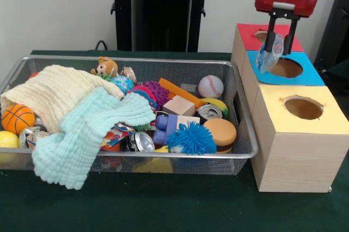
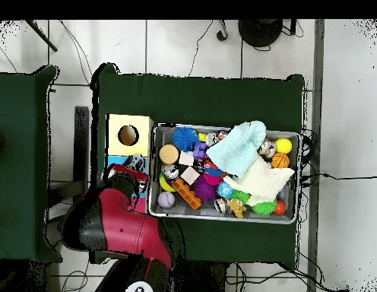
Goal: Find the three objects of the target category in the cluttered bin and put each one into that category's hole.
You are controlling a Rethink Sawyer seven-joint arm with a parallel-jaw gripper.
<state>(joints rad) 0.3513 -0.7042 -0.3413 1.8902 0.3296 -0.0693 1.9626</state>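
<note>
Tool [image 1: 282, 31]: red and black, upper right of the front view, black fingers closed on a clear plastic bottle with a blue label [image 1: 270, 53]. The bottle hangs tilted over the blue-topped box [image 1: 305, 77], beside its round hole [image 1: 286, 68].

Boxes: three wooden, in a row at the right; red top [image 1: 250, 37] farthest up the frame, blue in the middle, yellow [image 1: 305, 113] lowest, each with a hole.

Bin [image 1: 131, 154]: silver wire mesh, left and centre, on the green surface [image 1: 163, 205]. Contents: cream cloth [image 1: 57, 93], mint cloth [image 1: 90, 128] spilling over the lower rim, basketball [image 1: 17, 118], baseball [image 1: 210, 86], blue spiky ball [image 1: 192, 138], silver cans [image 1: 209, 112], small bear [image 1: 106, 67], wooden block [image 1: 179, 105].

Overhead view: the arm [image 2: 119, 224] covers the lower-left boxes; only the yellow one [image 2: 129, 135] shows whole.
</note>
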